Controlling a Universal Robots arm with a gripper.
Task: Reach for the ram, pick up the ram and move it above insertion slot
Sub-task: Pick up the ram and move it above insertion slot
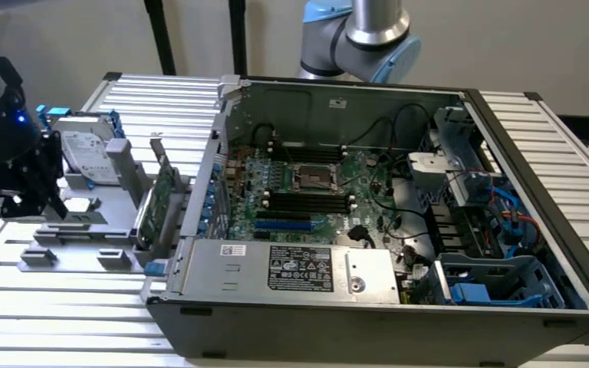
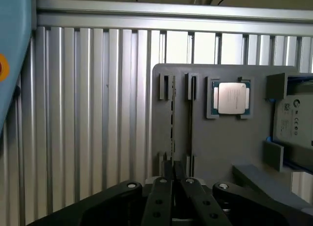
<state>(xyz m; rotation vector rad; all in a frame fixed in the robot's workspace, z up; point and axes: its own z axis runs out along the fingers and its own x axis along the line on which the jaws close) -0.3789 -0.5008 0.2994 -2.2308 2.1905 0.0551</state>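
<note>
- My claw (image 2: 172, 166) looks pressed together on one end of the ram (image 2: 172, 113). That spot is dark, so I think it is pinching, but I am not fully sure.
- The ram is a long, thin stick, and I see it from its edge. It is held on its edge above a slot in the gray holder (image 2: 220, 152).
- Another thin slot (image 2: 190, 113) runs just beside the ram's slot.
- A square silver chip (image 2: 231, 98) sits in a pocket of the holder, near the two slots.
- The hard drive (image 2: 293, 119), with blue bits at its sides, sits past the chip on the same holder.
- The holder lies on a table (image 2: 98, 113) made of shiny metal bars.
- In the exterior view, the holder is at the exterior view's left. The open computer box (image 1: 376, 307) stands just beside it, to the exterior view's right.
- A green card (image 1: 162, 195) stands up on the holder, close to the box wall.
- The ram is in my claw above the holder, well apart from the inside of the box.
</note>
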